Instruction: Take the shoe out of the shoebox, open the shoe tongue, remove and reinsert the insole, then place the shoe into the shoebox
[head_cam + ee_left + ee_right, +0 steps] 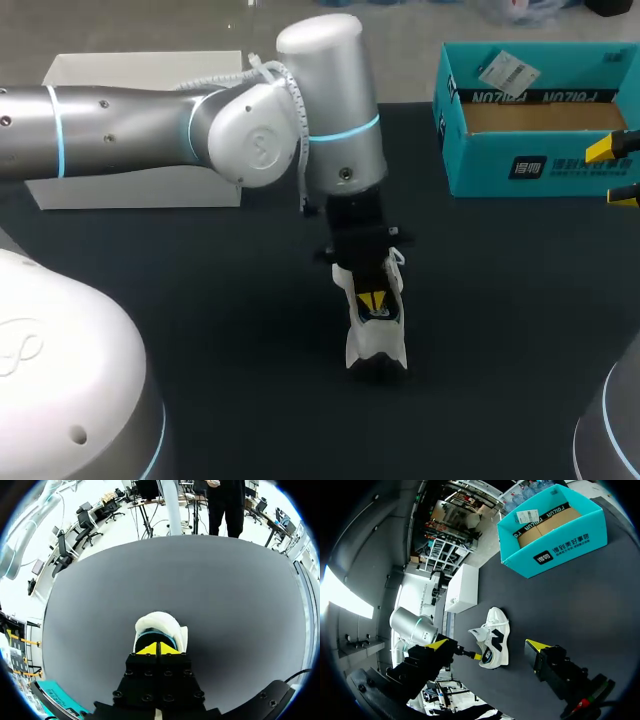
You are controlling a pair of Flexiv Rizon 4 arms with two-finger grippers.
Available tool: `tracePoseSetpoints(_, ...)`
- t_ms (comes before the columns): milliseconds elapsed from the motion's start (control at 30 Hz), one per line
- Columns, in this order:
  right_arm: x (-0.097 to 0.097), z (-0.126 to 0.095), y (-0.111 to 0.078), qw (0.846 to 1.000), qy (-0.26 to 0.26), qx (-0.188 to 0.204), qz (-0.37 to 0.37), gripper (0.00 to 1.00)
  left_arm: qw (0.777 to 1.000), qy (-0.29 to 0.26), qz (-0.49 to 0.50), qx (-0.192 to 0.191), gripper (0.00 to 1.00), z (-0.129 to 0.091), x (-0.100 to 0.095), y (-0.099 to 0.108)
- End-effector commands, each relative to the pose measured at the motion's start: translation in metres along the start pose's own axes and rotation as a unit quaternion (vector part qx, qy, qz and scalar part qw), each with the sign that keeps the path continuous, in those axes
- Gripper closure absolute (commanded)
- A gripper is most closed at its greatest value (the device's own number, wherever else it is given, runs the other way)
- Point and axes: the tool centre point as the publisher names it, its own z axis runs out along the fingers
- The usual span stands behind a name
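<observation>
Head view shows the white shoe point(376, 340) out on the black table point(200, 300), well apart from the teal shoebox point(520, 165) and nearer to me than it is. The shoebox stands open, with its brown inner floor showing. My left arm comes in from the side away from the shoebox and points down at a slant. My left gripper point(371, 300) sits in the mouth of the shoe, its yellow tips just visible against the white upper. In the left wrist view the two yellow tips are pressed flat against each other inside the shoe's opening, and the shoe's rounded white end point(160, 624) lies just ahead of them. I cannot tell whether anything thin is pinched between them.

My right gripper point(617, 172) hangs beside the shoebox, at the end farthest from the shoe, touching nothing. In the right wrist view its fingers point(538, 645) are spread wide. The shoe point(496, 641) lies far ahead between them, and the shoebox point(555, 540) lies beyond that. A plain white box point(140, 130) sits on the far side of the shoe from the shoebox.
</observation>
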Motion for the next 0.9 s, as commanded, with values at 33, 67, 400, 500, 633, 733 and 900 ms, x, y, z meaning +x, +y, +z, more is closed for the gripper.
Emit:
tracePoseSetpoints(33,0.000,0.000,-0.001,1.000,-0.002,0.000,0.001,0.00,0.996,0.082,-0.005,-0.041,1.00,0.012,-0.020,-0.005)
tracePoseSetpoints(67,0.000,0.000,-0.001,1.000,-0.002,0.000,0.001,0.00,0.995,0.086,0.000,-0.045,1.00,0.014,-0.021,-0.005)
tracePoseSetpoints(400,0.000,0.000,-0.001,1.000,-0.002,0.000,0.001,0.00,0.993,0.103,-0.019,-0.055,1.00,0.026,-0.016,0.001)
tracePoseSetpoints(500,0.000,0.000,-0.001,1.000,-0.002,0.000,0.001,0.00,0.994,0.092,-0.025,-0.056,1.00,0.023,-0.010,-0.001)
tracePoseSetpoints(633,0.000,0.000,-0.001,1.000,-0.002,0.000,0.001,0.00,0.996,0.061,-0.043,-0.057,1.00,0.017,0.002,0.002)
tracePoseSetpoints(733,0.000,0.000,-0.001,1.000,-0.002,0.000,0.001,0.00,0.996,0.048,-0.052,-0.050,1.00,0.017,0.008,0.008)
tracePoseSetpoints(900,0.000,0.000,-0.001,1.000,-0.002,0.000,0.001,0.00,0.996,0.057,-0.047,-0.051,1.00,0.030,0.009,0.016)
